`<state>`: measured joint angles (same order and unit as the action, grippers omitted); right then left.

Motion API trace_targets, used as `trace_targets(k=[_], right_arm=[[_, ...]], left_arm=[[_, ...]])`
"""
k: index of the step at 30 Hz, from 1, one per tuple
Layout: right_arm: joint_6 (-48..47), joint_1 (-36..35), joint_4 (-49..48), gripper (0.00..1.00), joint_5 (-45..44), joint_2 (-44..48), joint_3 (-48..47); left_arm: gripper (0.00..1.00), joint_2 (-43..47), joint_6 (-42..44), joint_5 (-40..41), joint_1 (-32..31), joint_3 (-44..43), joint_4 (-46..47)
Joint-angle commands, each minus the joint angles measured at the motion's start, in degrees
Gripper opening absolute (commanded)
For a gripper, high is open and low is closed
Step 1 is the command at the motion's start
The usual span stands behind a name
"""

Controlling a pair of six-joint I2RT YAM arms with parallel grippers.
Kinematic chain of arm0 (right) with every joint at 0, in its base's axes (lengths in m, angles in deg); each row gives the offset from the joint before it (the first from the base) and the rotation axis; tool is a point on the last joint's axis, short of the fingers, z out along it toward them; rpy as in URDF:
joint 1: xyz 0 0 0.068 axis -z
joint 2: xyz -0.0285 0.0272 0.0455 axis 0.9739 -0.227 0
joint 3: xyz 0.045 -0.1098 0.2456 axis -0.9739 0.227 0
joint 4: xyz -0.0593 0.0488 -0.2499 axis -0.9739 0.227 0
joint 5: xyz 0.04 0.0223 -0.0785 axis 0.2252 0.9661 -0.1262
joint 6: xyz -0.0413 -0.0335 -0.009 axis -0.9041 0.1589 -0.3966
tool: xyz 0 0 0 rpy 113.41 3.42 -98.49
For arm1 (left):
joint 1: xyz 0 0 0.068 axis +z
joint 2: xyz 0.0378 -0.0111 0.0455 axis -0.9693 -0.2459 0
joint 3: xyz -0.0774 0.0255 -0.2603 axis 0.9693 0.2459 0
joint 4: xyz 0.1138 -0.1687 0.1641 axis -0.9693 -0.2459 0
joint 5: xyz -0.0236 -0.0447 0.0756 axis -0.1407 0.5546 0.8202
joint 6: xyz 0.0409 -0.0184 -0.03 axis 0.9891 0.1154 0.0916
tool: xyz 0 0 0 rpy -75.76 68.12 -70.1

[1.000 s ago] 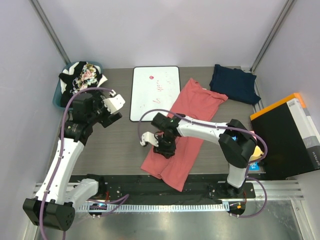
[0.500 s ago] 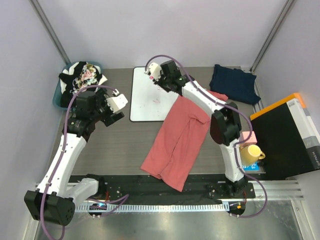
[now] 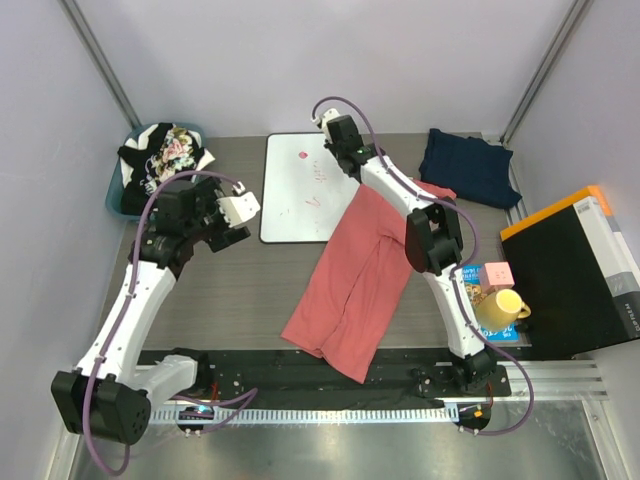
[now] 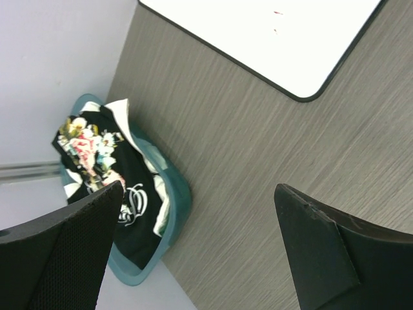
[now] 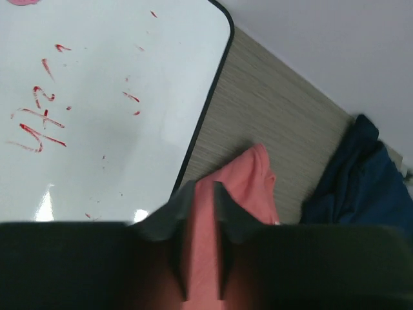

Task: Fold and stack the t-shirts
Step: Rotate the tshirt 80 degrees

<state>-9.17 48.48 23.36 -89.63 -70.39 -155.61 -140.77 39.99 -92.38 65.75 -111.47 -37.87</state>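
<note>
Though amid pale walls (image 3: 300, 60), grey table (image 3: 240, 290)

Lab cell: plain walls (image 3: 330, 60), aluminium rail (image 3: 560, 375).

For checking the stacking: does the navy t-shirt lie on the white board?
No, the navy t-shirt lies on the table, apart from the white board.

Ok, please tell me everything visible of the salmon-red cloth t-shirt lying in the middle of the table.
The plain salmon-red cloth t-shirt lies slanted on the grey wood-grain table, right of the white black-rimmed board, as a long, wrinkled strip, one short sleeve showing at its far end. Its near end overlaps the black strip at the table's front. The right gripper hovers near its far edge.
</note>
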Motion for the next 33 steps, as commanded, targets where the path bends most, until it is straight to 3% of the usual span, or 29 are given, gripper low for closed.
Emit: trace_targets(k=[1, 2, 13, 33], right_arm=[[4.89, 2.03, -1.77, 0.05, -8.69, 1.52, 0.58], [4.71, 2.30, -1.68, 0.01, -9.23, 1.69, 1.11], [4.89, 5.37, 0.60, 0.01, -5.63, 2.49, 9.72], [3.83, 4.06, 2.36, 0.01, 1.58, -8.24, 2.08]], left_arm=[[1.00, -2.35, -1.85, -2.03, -0.26, -2.36, 1.06], [1.00, -2.44, -2.03, -2.11, -0.26, -2.53, 0.89], [1.00, -4.81, -0.81, -2.12, -0.79, -4.12, -0.26], [1.00, -4.64, -0.28, -1.32, -1.67, -3.86, -2.19]])
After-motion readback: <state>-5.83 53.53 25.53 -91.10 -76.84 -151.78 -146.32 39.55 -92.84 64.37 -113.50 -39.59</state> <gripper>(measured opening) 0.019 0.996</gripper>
